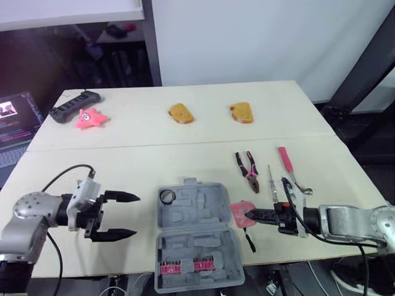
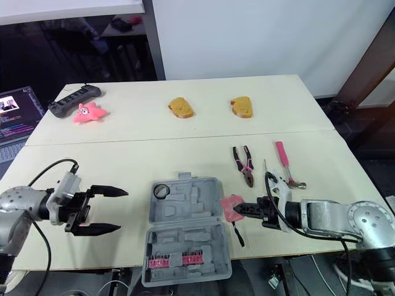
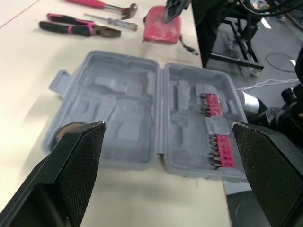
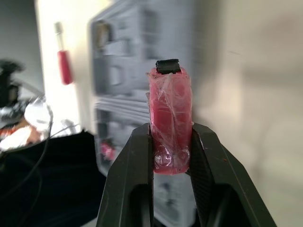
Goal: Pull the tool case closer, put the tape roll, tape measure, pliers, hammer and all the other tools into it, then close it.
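Observation:
The grey tool case (image 1: 194, 237) lies open near the table's front edge, with pink bits in its near half. A black tape roll (image 1: 166, 197) sits in the far left corner of the case. My right gripper (image 1: 248, 216) is shut on the red tape measure (image 4: 169, 123), holding it just right of the case (image 3: 142, 109). The pink-handled pliers (image 1: 248, 165), a screwdriver (image 1: 271, 182) and the pink-handled hammer (image 1: 289, 166) lie on the table beyond my right arm. Left of the case, my left gripper (image 1: 134, 216) stands open with nothing in it.
Two bread slices (image 1: 181, 113) (image 1: 242, 113), a pink star toy (image 1: 91, 118) and a black power strip (image 1: 73, 105) lie on the far table. A laptop (image 1: 15, 120) stands off the left edge. A black cord (image 1: 249, 237) trails from the tape measure.

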You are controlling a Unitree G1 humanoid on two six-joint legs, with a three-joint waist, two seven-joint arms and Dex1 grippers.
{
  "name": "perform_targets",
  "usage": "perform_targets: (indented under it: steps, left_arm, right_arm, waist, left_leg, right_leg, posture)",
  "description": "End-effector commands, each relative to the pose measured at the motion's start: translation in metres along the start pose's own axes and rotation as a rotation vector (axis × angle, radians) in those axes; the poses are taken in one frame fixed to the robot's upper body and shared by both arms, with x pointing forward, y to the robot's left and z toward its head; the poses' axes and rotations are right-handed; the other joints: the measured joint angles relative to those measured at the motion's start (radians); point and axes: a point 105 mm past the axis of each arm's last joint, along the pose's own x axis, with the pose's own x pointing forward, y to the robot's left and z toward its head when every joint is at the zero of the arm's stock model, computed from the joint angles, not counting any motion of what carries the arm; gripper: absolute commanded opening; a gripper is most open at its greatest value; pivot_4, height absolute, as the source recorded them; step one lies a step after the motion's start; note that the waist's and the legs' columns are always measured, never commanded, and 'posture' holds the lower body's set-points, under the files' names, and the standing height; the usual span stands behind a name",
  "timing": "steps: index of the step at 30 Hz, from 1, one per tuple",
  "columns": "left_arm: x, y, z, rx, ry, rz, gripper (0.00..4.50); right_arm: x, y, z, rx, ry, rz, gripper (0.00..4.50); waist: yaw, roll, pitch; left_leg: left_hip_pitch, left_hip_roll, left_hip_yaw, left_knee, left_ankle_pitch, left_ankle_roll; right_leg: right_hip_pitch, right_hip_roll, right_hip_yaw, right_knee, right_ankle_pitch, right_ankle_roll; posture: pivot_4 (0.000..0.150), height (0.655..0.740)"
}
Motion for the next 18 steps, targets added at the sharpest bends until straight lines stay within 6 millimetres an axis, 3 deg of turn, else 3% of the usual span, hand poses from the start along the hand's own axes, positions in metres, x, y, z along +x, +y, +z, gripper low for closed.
perform_targets:
  steps: [1,10,18]
  left_arm:
    - [0.002,0.003,0.006,0.101,-0.013,0.022,4.48]
    - [0.004,0.002,0.003,0.141,0.003,-0.001,4.48]
    - [0.006,0.001,0.003,0.145,0.001,-0.012,4.48]
  right_arm:
    - [-0.003,0.005,0.002,-0.014,-0.046,-0.011,0.74]
    - [0.001,-0.019,-0.008,0.059,-0.049,-0.154,0.74]
    - [0.013,-0.016,-0.015,0.088,-0.045,-0.137,0.74]
  waist:
    - [0.000,0.000,0.000]
    - [-0.002,0.000,0.000]
    - [-0.003,0.001,0.000]
  left_leg:
    - [0.000,0.000,0.000,0.000,0.000,0.000]
    - [0.000,0.001,0.000,0.000,0.000,0.000]
    - [0.000,0.002,0.000,0.000,0.000,0.000]
  right_leg:
    - [0.000,0.000,0.000,0.000,0.001,0.001]
    - [0.000,0.001,0.000,0.000,0.001,0.001]
    - [0.000,0.002,0.000,0.000,0.001,0.001]
  posture:
    - [0.150,0.7400]
    - [0.150,0.7400]
    - [0.150,0.7400]
